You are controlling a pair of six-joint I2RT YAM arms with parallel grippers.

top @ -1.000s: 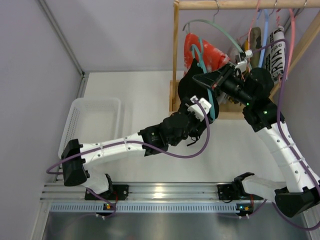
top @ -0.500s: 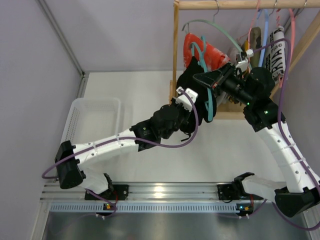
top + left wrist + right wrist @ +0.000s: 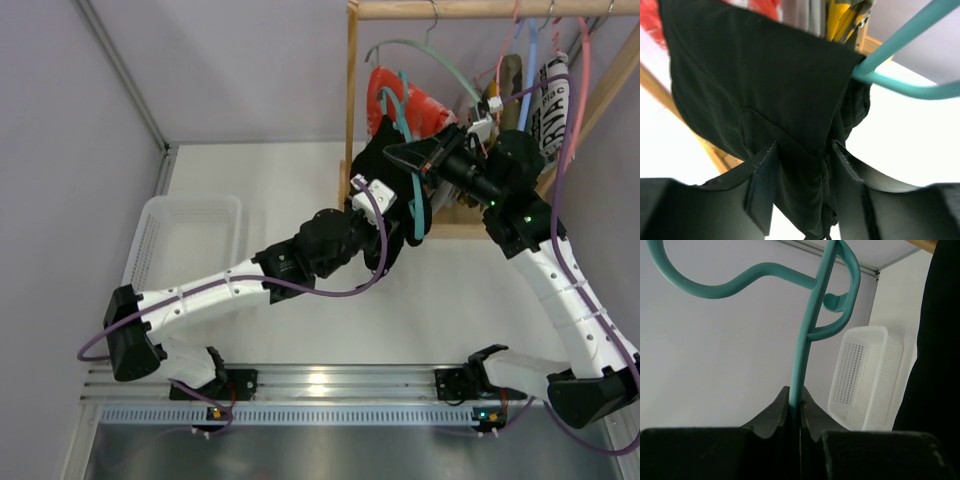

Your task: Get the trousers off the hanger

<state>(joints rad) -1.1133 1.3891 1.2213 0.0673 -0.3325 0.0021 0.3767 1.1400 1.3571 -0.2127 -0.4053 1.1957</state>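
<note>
**Fig. Left claw at the hem, right claw on the hanger.** Your left gripper (image 3: pixel 802 160) stands with its fingers part spread, one on each side of the lowest hanging fold of the black trousers (image 3: pixel 765 75). The cloth fills the gap between them, but you cannot tell from this view whether the pads already press it.

From this claw, the trousers lie straight ahead and above. They are draped over the bar of the teal hanger (image 3: pixel 920 91), with the fold dropping down into the gap. The bar leaves the cloth at the claw's upper right and runs off to its right, so its long axis lies across the claw rather than along its reach.

Your right gripper (image 3: pixel 796 400) is pressed together on the hanger's teal stem, which rises straight ahead of its fingertips to the hook. Black cloth hangs at that claw's right edge.

The left arm is the nearer one to the cloth, and the right only steadies the hanger. The coming pull therefore probably runs back toward the left claw's base, away from the bar and square to it.
</note>
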